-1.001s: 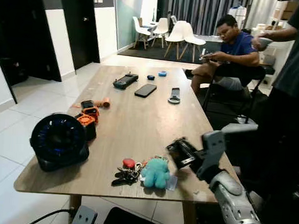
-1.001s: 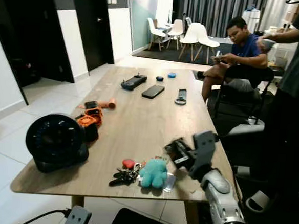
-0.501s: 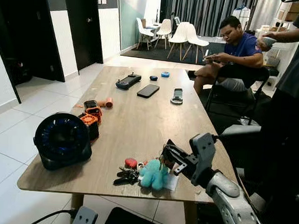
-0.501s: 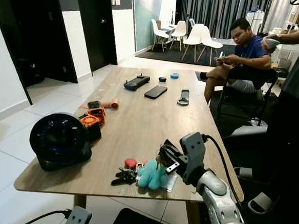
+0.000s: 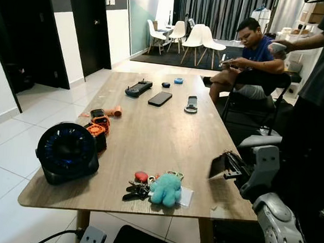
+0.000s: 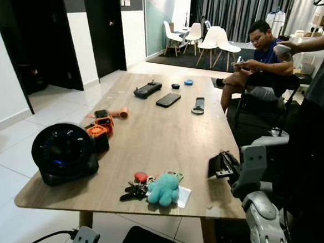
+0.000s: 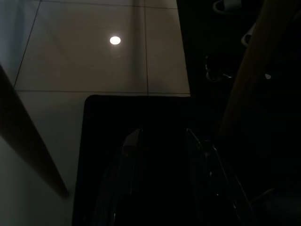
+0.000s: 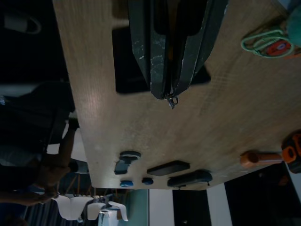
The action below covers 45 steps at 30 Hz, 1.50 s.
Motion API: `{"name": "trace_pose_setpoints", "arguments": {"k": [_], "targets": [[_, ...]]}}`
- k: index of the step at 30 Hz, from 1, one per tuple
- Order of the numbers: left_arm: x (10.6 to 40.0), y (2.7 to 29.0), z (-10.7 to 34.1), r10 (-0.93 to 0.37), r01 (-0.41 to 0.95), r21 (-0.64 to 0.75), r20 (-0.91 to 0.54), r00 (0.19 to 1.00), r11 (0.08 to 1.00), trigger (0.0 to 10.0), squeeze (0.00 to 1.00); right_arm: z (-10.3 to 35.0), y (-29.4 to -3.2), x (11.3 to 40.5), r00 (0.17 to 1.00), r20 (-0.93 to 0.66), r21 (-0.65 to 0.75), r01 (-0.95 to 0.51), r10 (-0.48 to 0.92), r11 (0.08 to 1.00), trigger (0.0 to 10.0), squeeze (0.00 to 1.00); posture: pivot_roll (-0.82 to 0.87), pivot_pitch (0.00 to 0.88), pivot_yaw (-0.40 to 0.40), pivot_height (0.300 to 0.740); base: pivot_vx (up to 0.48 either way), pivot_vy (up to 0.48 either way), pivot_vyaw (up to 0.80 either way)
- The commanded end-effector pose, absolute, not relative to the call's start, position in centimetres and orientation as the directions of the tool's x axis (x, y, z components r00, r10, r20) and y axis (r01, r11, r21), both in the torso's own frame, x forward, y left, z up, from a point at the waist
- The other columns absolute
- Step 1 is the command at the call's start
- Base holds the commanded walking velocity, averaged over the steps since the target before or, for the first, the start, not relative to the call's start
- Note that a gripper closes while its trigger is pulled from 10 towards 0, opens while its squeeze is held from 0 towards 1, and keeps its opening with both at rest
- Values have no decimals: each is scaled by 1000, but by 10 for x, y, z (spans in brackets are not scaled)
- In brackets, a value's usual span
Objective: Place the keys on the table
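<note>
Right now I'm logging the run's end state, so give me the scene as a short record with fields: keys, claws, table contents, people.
keys: lying on the table near its front edge, with a teal plush charm and a red tag
right claw: above the table's right edge, apart from the keys, fingers together, holding a flat dark item
left claw: hanging idle over the floor, fingers apart
other table items: black fan, orange tool, phone
people: one seated past the far end, one standing on the right

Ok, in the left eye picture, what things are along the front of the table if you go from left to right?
Black fan → keys → teal plush keychain → right gripper, hovering near the table's right edge.
</note>
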<state>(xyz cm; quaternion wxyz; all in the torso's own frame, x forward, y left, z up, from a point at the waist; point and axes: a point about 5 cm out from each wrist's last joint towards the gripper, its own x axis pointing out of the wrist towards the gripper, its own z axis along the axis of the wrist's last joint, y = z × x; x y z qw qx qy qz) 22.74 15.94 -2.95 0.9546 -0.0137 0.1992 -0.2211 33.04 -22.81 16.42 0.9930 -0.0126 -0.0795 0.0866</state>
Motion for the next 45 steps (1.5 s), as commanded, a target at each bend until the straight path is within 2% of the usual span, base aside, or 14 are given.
{"name": "trace_pose_setpoints", "arguments": {"k": [1, 9, 13, 16, 19, 43, 44, 45], "targets": [[224, 162, -31, -429, 420, -111, -389, 815, 900, 10000, 0, 161, -230, 330, 976, 158, -18, -152, 153, 988, 10000, 0, 5, 50, 58, 740, 0, 0, 0], [226, 163, -30, -428, 421, -107, -389, 816, 901, 10000, 0, 167, -230, 336, 976, 196, -15, -98, 100, 995, 10000, 0, 6, 57, 59, 740, 0, 0, 0], [226, 163, -30, -428, 421, -108, -388, 816, 901, 10000, 0, 171, -216, 339, 963, 201, -21, -179, 179, 984, 10000, 0, 5, 58, 57, 740, 0, 0, 0], [226, 162, -30, -430, 421, -112, -386, 816, 900, 10000, 0, 166, -189, 334, 925, 178, -46, -333, 336, 942, 10000, 0, 8, 59, 54, 740, 0, 0, 0], [225, 161, -30, -430, 420, -115, -385, 816, 900, 10000, 0, 159, -174, 330, 903, 156, -62, -395, 400, 917, 10000, 0, 9, 60, 52, 740, 0, 0, 0], [226, 161, -30, -436, 427, -115, -384, 814, 897, 10000, 0, 159, -173, 328, 899, 172, -41, -403, 404, 914, 10000, 0, 11, 64, 57, 740, 0, 0, 0], [226, 161, -30, -436, 427, -115, -384, 813, 897, 10000, 0, 159, -173, 328, 899, 172, -39, -403, 404, 914, 10000, 102, 11, 64, 57, 740, 0, 0, 0], [226, 161, -30, -436, 427, -115, -384, 813, 897, 10000, 0, 159, -173, 328, 899, 172, -39, -403, 404, 914, 10000, 102, 11, 64, 57, 740, 0, 0, 0]]}}
